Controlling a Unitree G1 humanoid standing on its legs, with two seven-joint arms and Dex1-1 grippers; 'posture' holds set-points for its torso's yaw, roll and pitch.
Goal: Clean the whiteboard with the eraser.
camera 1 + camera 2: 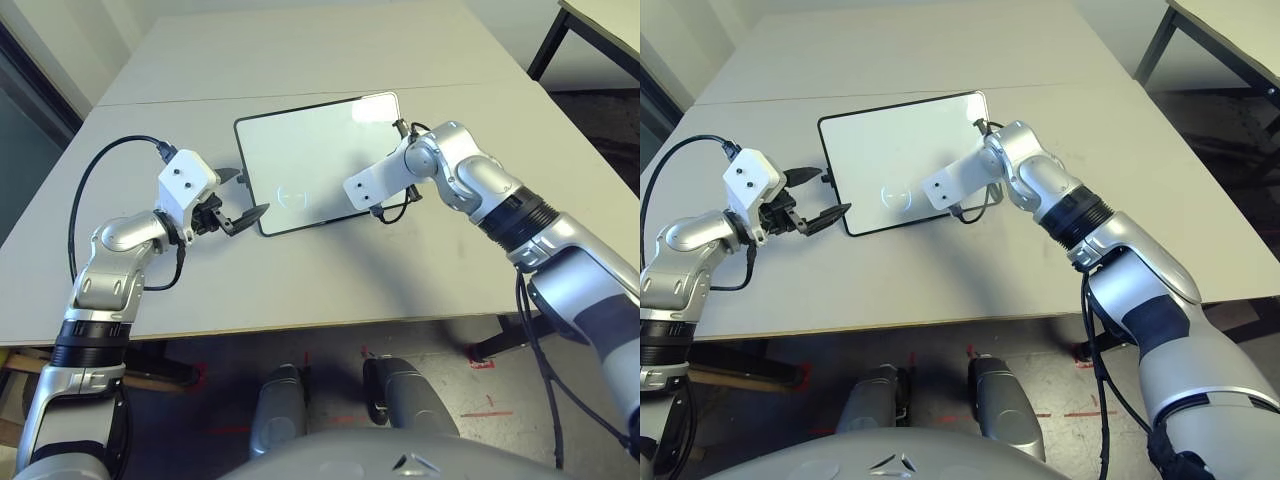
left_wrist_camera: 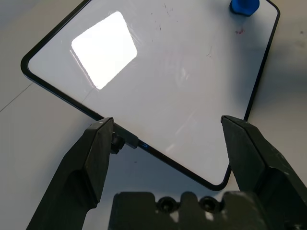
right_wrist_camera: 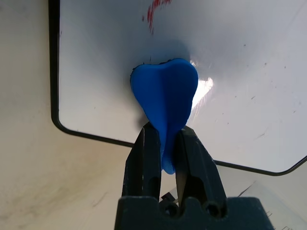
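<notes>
Pinching the eraser tight between its fingers, the right gripper presses the blue block onto the board near its right edge, probably so its flat face can rub the glossy surface. A red mark lies just past the eraser, not yet wiped. The left gripper waits with fingers spread wide, straddling the board's left edge, likely to brace it against sliding.

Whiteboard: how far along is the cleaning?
Most of the whiteboard already looks wiped. In hand: the right claw is shut on the blue eraser, pressed to the board. Left: red marks beyond it. The left claw waits open at the board's edge.
</notes>
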